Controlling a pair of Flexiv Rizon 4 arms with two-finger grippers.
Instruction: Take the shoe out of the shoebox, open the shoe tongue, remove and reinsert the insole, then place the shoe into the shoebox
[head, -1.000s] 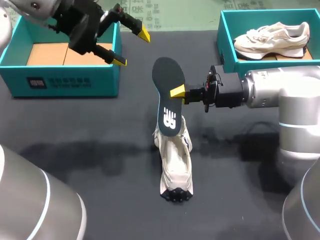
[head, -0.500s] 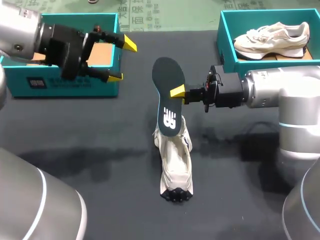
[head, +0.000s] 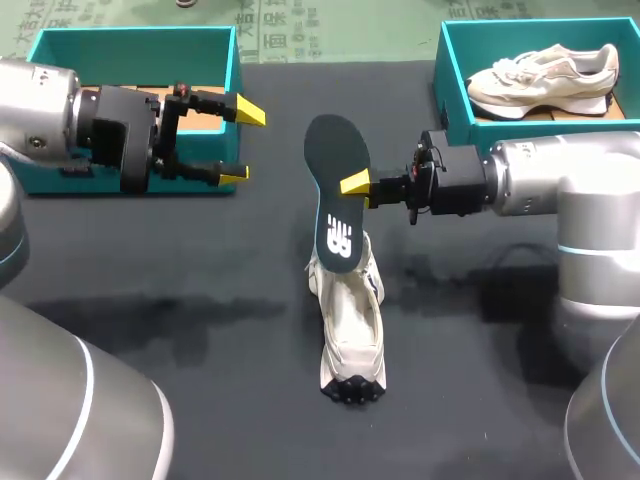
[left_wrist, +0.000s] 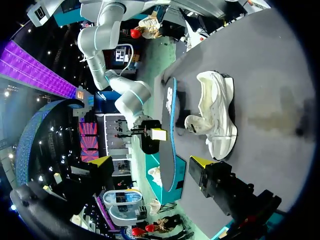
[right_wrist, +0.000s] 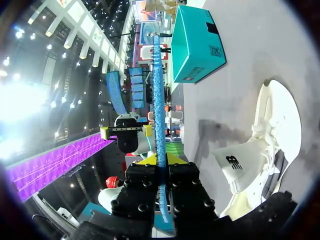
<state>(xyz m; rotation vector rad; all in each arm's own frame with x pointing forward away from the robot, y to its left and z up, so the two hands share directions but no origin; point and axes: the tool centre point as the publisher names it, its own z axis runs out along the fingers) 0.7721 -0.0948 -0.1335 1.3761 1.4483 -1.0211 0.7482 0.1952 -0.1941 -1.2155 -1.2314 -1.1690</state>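
The white shoe (head: 350, 320) lies on the dark table, heel toward the front edge, its tongue pulled up. My right gripper (head: 355, 183) is shut on the dark insole (head: 336, 190), which it holds roughly level above the shoe. In the right wrist view the insole (right_wrist: 157, 90) shows edge-on between the fingertips of my right gripper (right_wrist: 159, 161), with the shoe (right_wrist: 272, 145) below and to one side. My left gripper (head: 241, 145) stands open and empty, left of the insole, in front of the left shoebox (head: 130, 38). In the left wrist view the insole (left_wrist: 170, 145) and the shoe (left_wrist: 216, 112) lie ahead of my open left gripper (left_wrist: 151, 161).
The teal shoebox (head: 455, 70) at the back right holds a second white shoe (head: 545, 75). The left shoebox shows bare cardboard inside. The left shoebox (right_wrist: 197, 42) also shows beyond the insole in the right wrist view.
My left arm has swung down and leftward from above the left shoebox to in front of it, its open fingers now pointing toward the insole. The right arm, insole and shoe have not moved.
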